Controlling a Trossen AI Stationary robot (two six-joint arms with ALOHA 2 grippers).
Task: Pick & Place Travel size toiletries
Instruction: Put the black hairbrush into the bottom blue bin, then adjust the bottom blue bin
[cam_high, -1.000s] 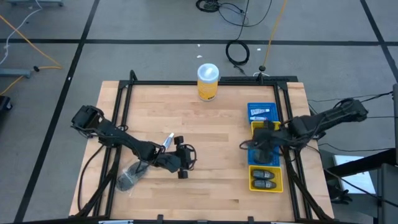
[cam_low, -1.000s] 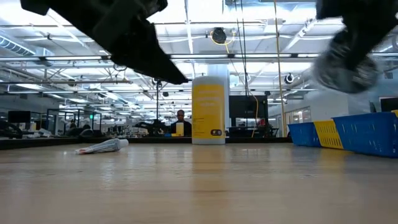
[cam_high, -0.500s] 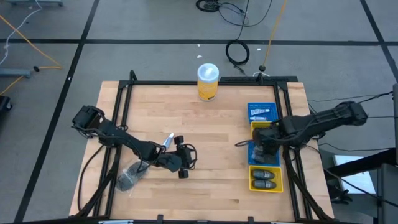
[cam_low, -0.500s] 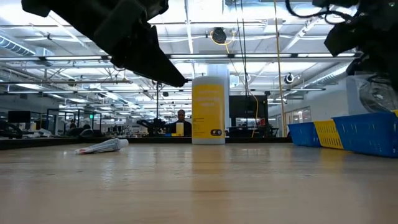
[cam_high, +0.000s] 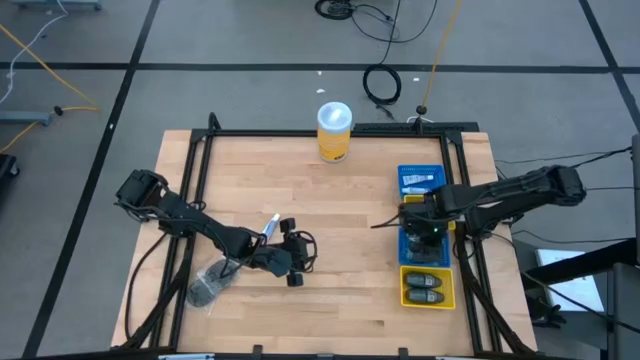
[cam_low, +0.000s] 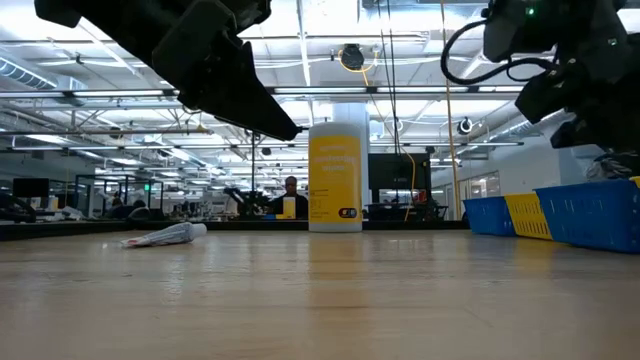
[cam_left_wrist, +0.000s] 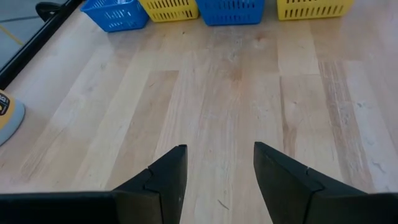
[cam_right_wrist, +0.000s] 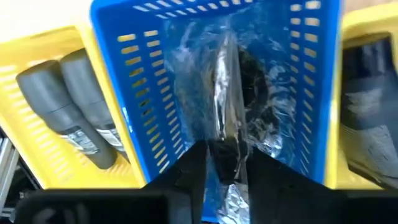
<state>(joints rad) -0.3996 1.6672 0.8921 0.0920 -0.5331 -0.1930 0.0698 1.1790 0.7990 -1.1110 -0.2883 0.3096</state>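
Note:
My right gripper (cam_high: 424, 230) (cam_right_wrist: 227, 158) reaches down into the second blue basket (cam_high: 409, 250) and is opening around a clear plastic bag (cam_right_wrist: 249, 93) with a round dark jar inside. My left gripper (cam_high: 296, 256) (cam_left_wrist: 216, 162) hovers open over bare wood. A white-silver tube (cam_high: 270, 227) (cam_low: 165, 235) lies flat on the table just behind it. Another clear bag with a grey item (cam_high: 208, 286) lies near the left front. Two dark grey oblong pieces (cam_right_wrist: 68, 106) lie in the neighbouring yellow basket (cam_high: 427, 289). My right gripper has a gathered fold of the clear bag (cam_right_wrist: 224, 134) between its two parting fingers (cam_right_wrist: 196, 165), coming from above and pointing down. The bag and its jar hang below the fingers, inside the blue basket's walls; whether it rests on the basket's floor I cannot tell.
A tall yellow canister with a white lid (cam_high: 334, 130) (cam_low: 335, 178) stands at the far edge. A row of blue and yellow baskets (cam_high: 420, 180) lines the right side; the far blue one holds small tubes. A black frame borders the table. Bare wood (cam_high: 340, 210) lies mid-table.
My right gripper, carrying the bagged jar, has gone down over the blue basket, so the bag that hung in the open is now sunk behind the basket's wall.

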